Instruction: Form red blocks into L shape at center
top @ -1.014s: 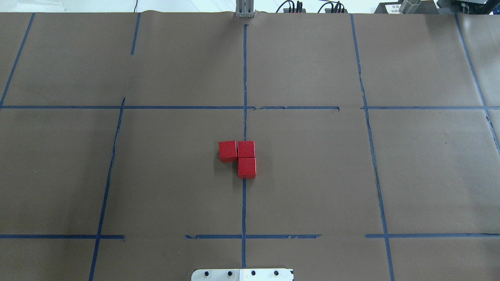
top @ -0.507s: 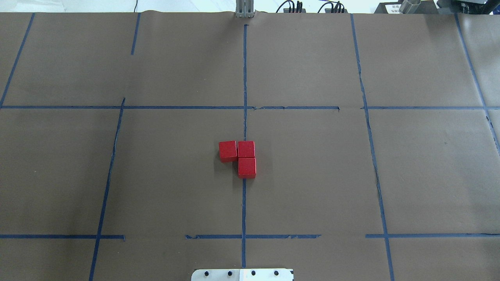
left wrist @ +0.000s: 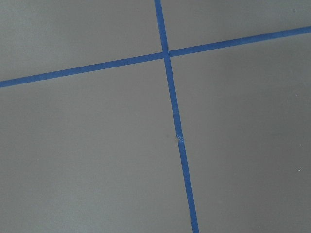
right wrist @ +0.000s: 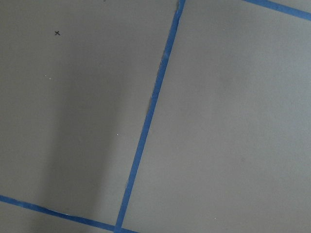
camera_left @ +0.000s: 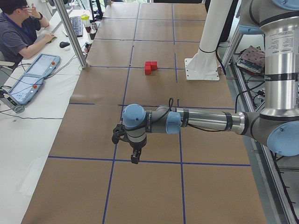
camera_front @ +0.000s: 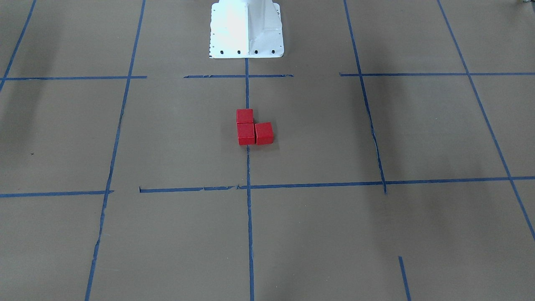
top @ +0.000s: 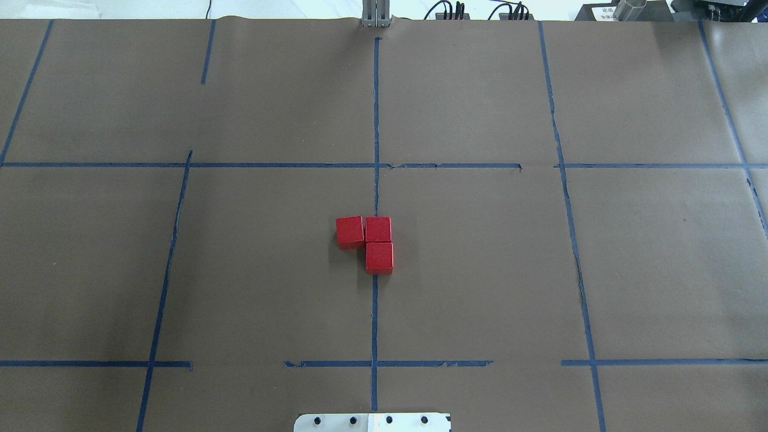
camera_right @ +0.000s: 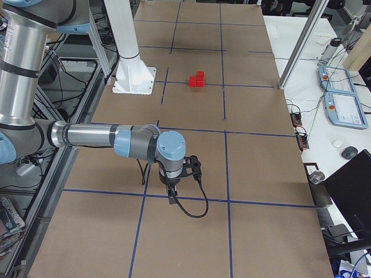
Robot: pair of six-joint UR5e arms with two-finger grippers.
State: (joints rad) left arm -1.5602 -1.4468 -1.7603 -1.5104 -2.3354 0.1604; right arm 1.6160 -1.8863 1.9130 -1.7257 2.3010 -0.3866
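Three red blocks lie touching in an L on the center cell, straddling its lengthwise blue tape line. They also show in the front-facing view, the exterior left view and the exterior right view. My left gripper hangs over a tape crossing, far from the blocks. My right gripper hangs over the opposite end of the table. I cannot tell whether either is open or shut. Both wrist views show only paper and tape.
The white robot base plate stands at the near edge, but at the far edge in the front-facing view. An operator sits at a side desk with teach pendants. A metal post stands at the table's far edge.
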